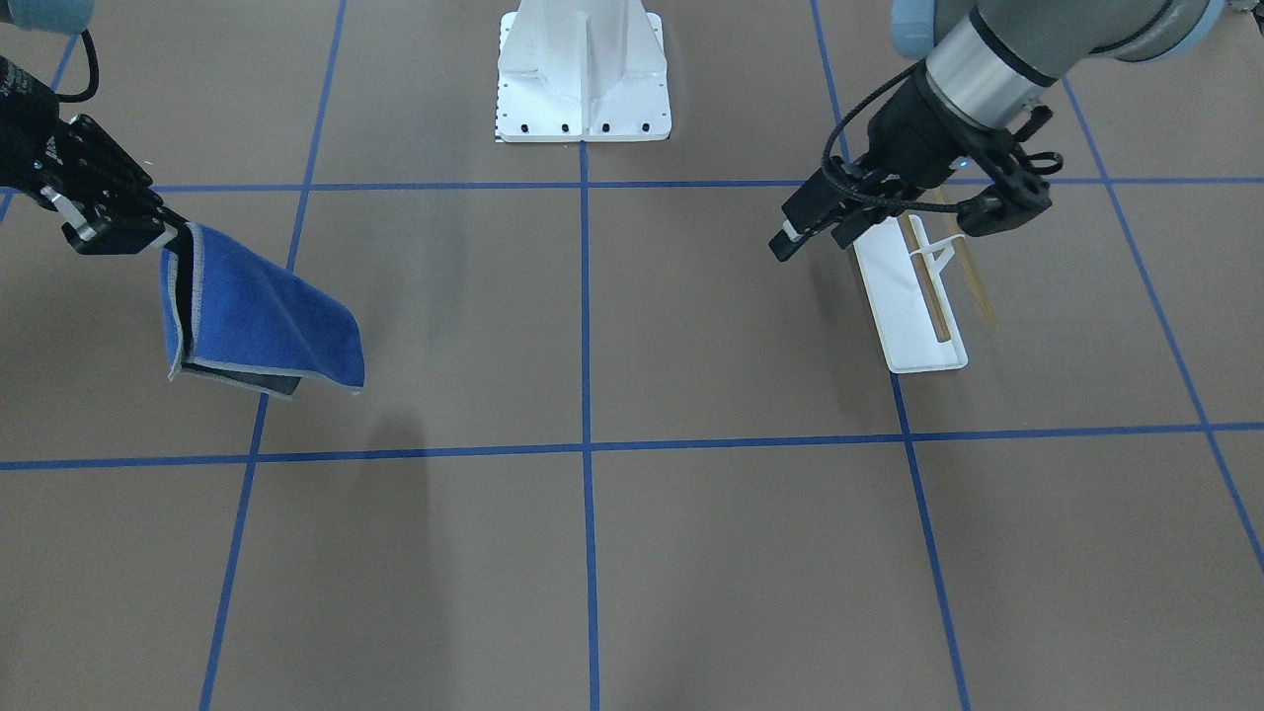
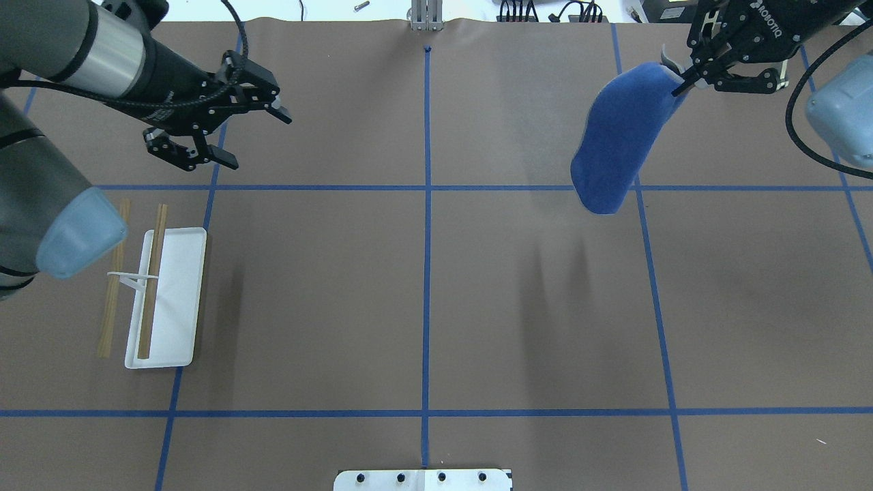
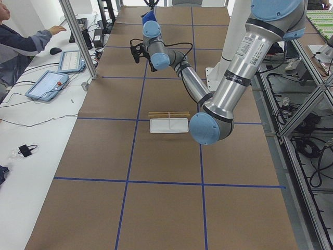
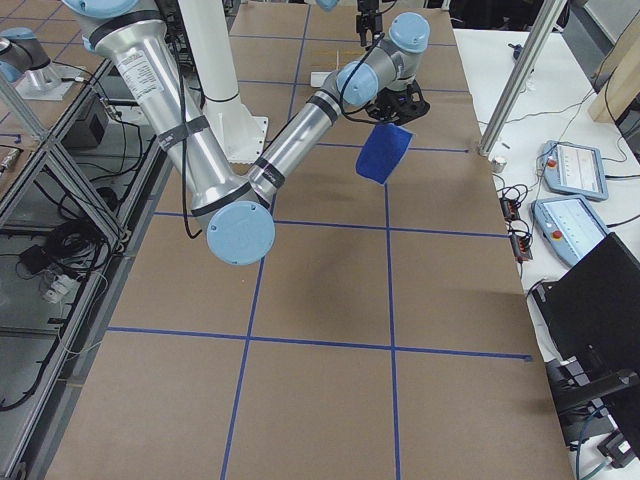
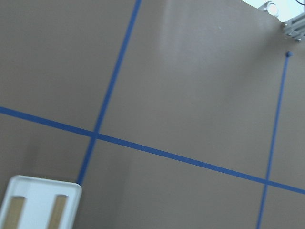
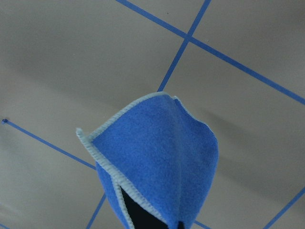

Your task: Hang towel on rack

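Observation:
My right gripper (image 2: 687, 76) is shut on the top edge of the royal-blue towel (image 2: 617, 136). The towel hangs folded in the air above the table's far right, and also shows in the front view (image 1: 267, 316) and the right wrist view (image 6: 157, 162). The rack (image 2: 179, 300) stands on the table at my near left, a white tray with two tan wooden rods (image 2: 157, 279) on a thin white support. It also shows in the front view (image 1: 904, 296). My left gripper (image 2: 258, 140) is open and empty, raised beyond the rack.
The large white bolted pedestal (image 1: 583, 79) stands at the table's near middle. Blue tape lines cross the brown table (image 2: 423, 300). An operator (image 3: 15, 47) and tablets are on the side bench beyond the table's far edge.

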Robot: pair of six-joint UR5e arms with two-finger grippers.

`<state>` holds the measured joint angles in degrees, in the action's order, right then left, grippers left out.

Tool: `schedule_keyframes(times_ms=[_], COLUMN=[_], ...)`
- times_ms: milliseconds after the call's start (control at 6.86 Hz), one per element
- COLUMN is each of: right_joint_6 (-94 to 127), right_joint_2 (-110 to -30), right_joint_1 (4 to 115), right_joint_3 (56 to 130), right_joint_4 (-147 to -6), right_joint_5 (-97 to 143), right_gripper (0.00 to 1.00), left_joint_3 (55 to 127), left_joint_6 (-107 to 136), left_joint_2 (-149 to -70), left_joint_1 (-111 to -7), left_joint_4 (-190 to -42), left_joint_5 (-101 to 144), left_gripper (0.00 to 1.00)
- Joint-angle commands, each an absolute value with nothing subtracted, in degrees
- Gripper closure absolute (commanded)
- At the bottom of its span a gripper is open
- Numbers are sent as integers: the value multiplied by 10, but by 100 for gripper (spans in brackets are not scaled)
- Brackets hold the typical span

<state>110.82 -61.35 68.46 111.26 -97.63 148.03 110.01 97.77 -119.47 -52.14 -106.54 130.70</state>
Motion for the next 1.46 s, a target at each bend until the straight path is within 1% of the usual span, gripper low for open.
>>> schedule_keyframes(times_ms=[0,146,291,437,728,874,1020,1311], right_joint_6=[1283,1358,1415,1460,1540,1592,1677,1706], right_joint_2=[-608,-600,-597,-573,-528,-515,-517,-514], right_joint_1=[680,676,668,651,606,593,575,564], right_joint_3=[1081,1058,1054,1051,1052,1052,1052,1056], right_joint_4=[-835,-760,-712,-700,-697,-672,-605,-592], right_joint_5=[1478,1477,1466,1441,1364,1334,1280,1260], right_gripper=[100,100,100,100,100,100,100,100], left_joint_3=[1075,1045,1020,1013,992,977,964,962], left_joint_6=[1119,1188,1274,1348,1438,1472,1497,1546], left_joint_2=[-1247,-1248,-1250,-1260,-1302,-1310,-1312,-1312], left_joint_1=[-472,-467,-460,-447,-420,-419,-417,-404], left_joint_4=[-1103,-1175,-1245,-1269,-1270,-1273,-1292,-1301], left_joint_5=[1286,1286,1269,1250,1203,1194,1171,1116], left_gripper=[2,2,2,2,2,3,3,3])
